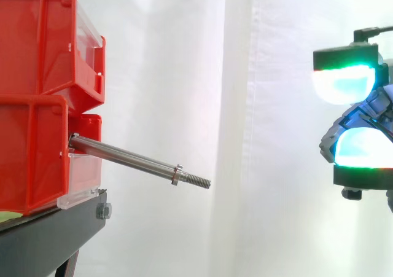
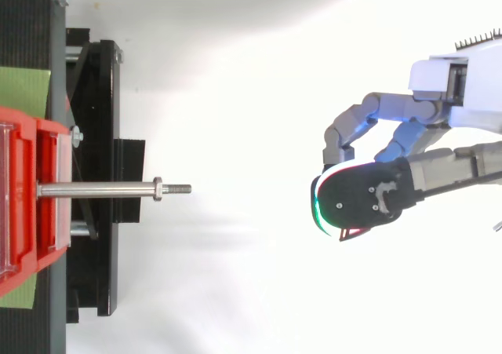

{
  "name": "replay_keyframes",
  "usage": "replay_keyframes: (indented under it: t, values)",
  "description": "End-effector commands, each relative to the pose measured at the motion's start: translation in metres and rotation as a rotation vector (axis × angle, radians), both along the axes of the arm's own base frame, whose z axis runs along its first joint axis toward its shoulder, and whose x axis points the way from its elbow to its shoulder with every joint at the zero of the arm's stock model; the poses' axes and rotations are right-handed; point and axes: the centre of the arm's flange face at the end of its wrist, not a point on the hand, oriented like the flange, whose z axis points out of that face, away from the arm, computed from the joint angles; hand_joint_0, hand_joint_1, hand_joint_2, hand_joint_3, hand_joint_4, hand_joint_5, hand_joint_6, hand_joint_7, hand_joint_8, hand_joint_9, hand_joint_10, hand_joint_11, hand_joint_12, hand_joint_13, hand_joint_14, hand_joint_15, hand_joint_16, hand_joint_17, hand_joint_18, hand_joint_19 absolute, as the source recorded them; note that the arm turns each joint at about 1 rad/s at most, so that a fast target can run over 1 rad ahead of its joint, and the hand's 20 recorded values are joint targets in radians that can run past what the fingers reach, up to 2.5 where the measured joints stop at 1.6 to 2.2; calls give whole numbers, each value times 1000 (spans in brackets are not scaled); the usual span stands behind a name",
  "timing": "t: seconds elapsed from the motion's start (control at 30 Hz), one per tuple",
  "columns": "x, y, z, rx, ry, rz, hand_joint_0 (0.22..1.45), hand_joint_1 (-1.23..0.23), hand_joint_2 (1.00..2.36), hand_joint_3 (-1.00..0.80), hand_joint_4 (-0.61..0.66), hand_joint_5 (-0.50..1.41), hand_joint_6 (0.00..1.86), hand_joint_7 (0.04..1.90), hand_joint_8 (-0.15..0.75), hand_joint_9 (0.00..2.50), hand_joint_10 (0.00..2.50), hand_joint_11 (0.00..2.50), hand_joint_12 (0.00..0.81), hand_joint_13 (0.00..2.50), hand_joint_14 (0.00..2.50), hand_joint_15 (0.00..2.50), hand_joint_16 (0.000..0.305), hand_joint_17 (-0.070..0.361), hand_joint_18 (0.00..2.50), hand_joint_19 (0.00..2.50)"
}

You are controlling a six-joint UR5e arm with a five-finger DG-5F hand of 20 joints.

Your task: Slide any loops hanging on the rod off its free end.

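While the rod (image 1: 129, 158) is jutting bare from the red bins (image 1: 37, 74), no loop hanging on it, the hand (image 2: 365, 197) is hovering well apart at 3 o'clock of its free end, fingers curling on nothing, so the task is looking done.

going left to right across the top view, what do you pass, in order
red bins → black stand → rod's threaded free end → hand
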Motion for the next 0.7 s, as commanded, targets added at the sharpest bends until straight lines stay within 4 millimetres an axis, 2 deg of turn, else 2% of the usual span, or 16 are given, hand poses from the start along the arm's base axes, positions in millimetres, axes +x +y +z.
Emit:
replay_keyframes:
  t: [0.0,0.07,0.33,0.67]
  values:
    - [0,0,2,0,-3,-1,591,-406,1017,-282,86,-126,776,1025,266,966,22,585,384,805,19,497,56,125,639,577]
    - [1,0,2,-2,-5,-4,586,-441,1019,-223,96,-130,785,1025,269,966,22,594,385,806,19,494,56,126,642,576]
    - [2,0,6,-1,-14,-4,565,-635,1019,-208,130,-168,852,976,278,945,25,619,389,805,20,487,57,128,662,564]
    - [3,0,8,-1,-17,-5,594,-663,1017,-266,164,-175,901,974,272,933,25,636,383,804,20,486,56,126,674,545]
